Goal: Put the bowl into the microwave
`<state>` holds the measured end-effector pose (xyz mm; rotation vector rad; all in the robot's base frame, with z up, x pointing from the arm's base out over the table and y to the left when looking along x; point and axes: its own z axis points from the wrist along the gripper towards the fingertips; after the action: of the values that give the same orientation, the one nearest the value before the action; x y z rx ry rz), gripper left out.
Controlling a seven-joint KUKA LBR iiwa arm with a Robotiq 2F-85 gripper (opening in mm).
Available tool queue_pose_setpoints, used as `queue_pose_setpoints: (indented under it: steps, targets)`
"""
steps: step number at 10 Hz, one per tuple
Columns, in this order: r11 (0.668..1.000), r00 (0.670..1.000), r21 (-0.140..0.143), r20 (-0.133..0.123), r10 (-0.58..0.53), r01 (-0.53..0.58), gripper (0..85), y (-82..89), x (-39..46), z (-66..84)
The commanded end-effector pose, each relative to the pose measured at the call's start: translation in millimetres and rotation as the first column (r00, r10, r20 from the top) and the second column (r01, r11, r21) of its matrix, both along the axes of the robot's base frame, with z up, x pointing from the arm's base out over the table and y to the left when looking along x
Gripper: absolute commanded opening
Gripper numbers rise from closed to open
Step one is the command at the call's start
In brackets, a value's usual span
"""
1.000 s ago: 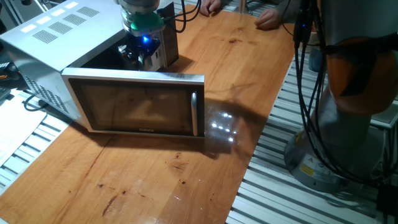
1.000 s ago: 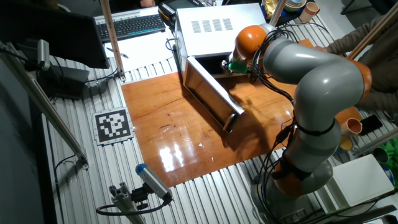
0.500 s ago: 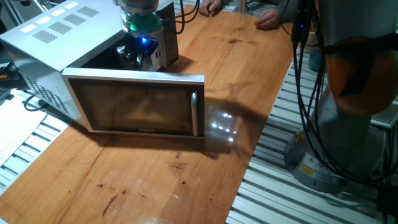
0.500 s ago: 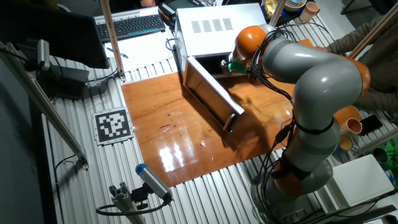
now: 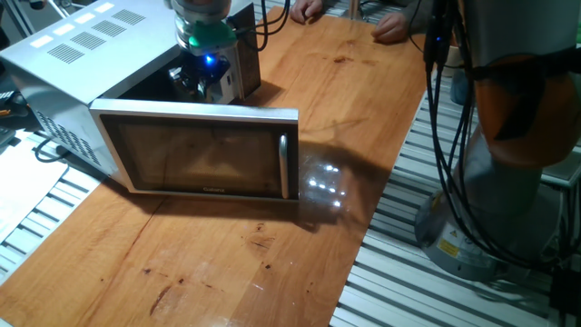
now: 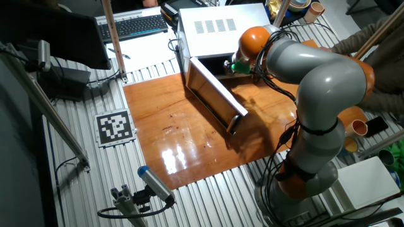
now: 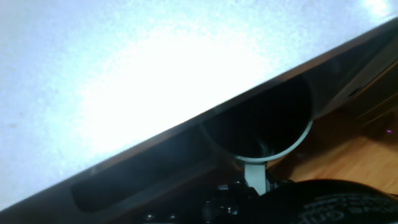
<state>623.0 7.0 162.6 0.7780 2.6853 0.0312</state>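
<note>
The microwave stands at the table's far left with its dark glass door swung wide open. My gripper reaches down into the oven's opening, just behind the door; a blue light glows on it. In the hand view the bowl's pale rim and side handle sit right in front of the camera, and the gripper appears shut on the bowl at the handle side. A brightly lit white oven surface fills the upper left. Neither fixed view shows the bowl. The other fixed view shows the microwave with the arm bent into it.
The open door juts out over the wooden table. Hands of people rest at the table's far edge. Tan cups stand off the table beside the arm's base. A keyboard lies to the left of the microwave.
</note>
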Motion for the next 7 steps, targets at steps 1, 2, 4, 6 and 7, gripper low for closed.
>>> queue_pose_setpoints:
  steps: [1, 2, 4, 6, 7]
  targets:
    - [1.000, 1.000, 0.000, 0.000, 0.001, -0.001, 0.0, -0.1, 0.2, -0.4]
    - [1.000, 1.000, 0.006, -0.003, 0.005, -0.005, 0.0, -0.1, 0.4, -0.9]
    - [1.000, 1.000, 0.006, -0.001, 0.010, -0.010, 0.0, -0.2, 2.7, -4.5]
    - [1.000, 1.000, 0.006, 0.001, 0.010, -0.010, 0.0, 0.1, 3.6, -6.5]
    - [1.000, 1.000, 0.009, 0.006, 0.012, -0.012, 0.0, 0.0, 4.7, -8.2]
